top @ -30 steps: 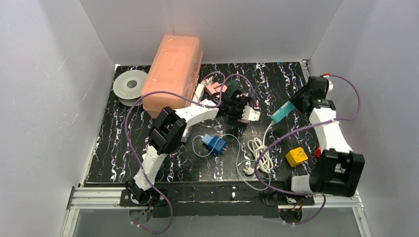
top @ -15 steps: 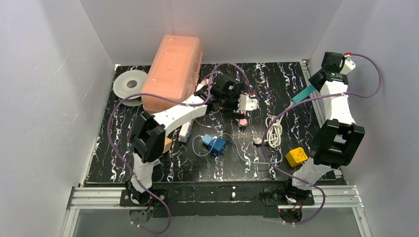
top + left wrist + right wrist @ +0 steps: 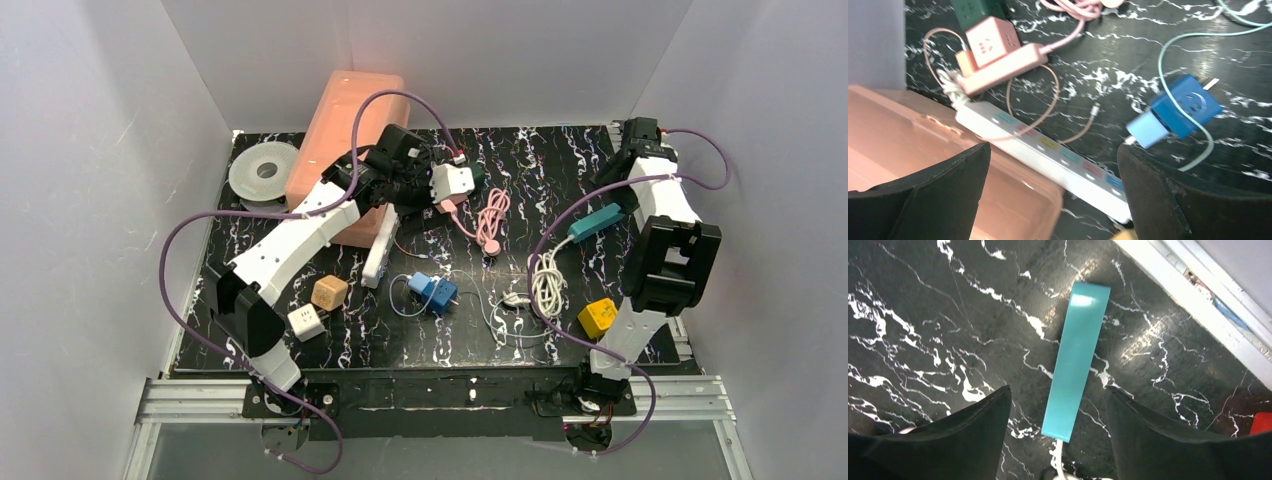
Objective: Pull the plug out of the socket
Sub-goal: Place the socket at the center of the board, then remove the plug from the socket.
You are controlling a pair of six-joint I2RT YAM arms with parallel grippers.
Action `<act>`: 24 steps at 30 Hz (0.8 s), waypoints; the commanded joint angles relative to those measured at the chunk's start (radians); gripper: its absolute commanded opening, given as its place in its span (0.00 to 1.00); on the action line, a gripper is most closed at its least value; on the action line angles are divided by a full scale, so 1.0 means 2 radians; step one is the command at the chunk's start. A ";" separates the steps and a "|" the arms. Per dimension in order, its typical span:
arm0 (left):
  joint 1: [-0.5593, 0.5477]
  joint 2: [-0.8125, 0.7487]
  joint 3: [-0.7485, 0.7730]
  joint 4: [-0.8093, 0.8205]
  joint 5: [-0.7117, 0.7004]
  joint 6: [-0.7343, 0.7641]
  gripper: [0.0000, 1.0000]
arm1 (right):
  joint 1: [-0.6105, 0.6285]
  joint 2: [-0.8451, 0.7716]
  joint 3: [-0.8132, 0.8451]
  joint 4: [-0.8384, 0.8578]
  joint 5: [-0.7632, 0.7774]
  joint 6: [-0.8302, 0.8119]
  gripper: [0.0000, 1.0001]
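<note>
- The pink cube plug (image 3: 995, 42) sits on one long side of the pink socket strip (image 3: 1013, 62), at the back of the black marbled table (image 3: 1128, 55), near the salmon storage box (image 3: 908, 135).
- It looks like light, rigid, smooth plastic, held only by prong friction. Pinch its flat opposite sides. The strip is probably light too and may lift with it unless pinned.
- The left gripper (image 3: 1052, 150) hangs above the white power strip (image 3: 1013, 127), spread wide and empty.
- The right gripper (image 3: 1058, 390) is also spread and empty over a teal strip (image 3: 1075, 360), well apart.
</note>
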 commanded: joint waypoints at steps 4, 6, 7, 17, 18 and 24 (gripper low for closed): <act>0.006 -0.021 0.100 -0.175 -0.033 -0.106 0.98 | 0.031 -0.067 0.023 -0.049 0.003 -0.002 0.82; 0.012 -0.017 0.121 -0.213 -0.030 -0.125 0.98 | 0.040 -0.086 0.035 -0.075 -0.001 -0.001 0.84; 0.018 -0.016 0.128 -0.222 -0.024 -0.136 0.98 | 0.051 -0.102 0.030 -0.078 0.003 -0.003 0.84; 0.086 -0.053 0.090 -0.280 0.047 -0.183 0.98 | 0.310 -0.285 -0.077 -0.016 0.001 -0.075 0.86; 0.088 -0.068 0.073 -0.272 0.050 -0.183 0.98 | 0.340 -0.288 -0.078 -0.013 -0.002 -0.080 0.86; 0.091 -0.158 -0.004 -0.242 0.039 -0.188 0.98 | 0.476 -0.216 -0.021 -0.014 -0.005 -0.139 0.82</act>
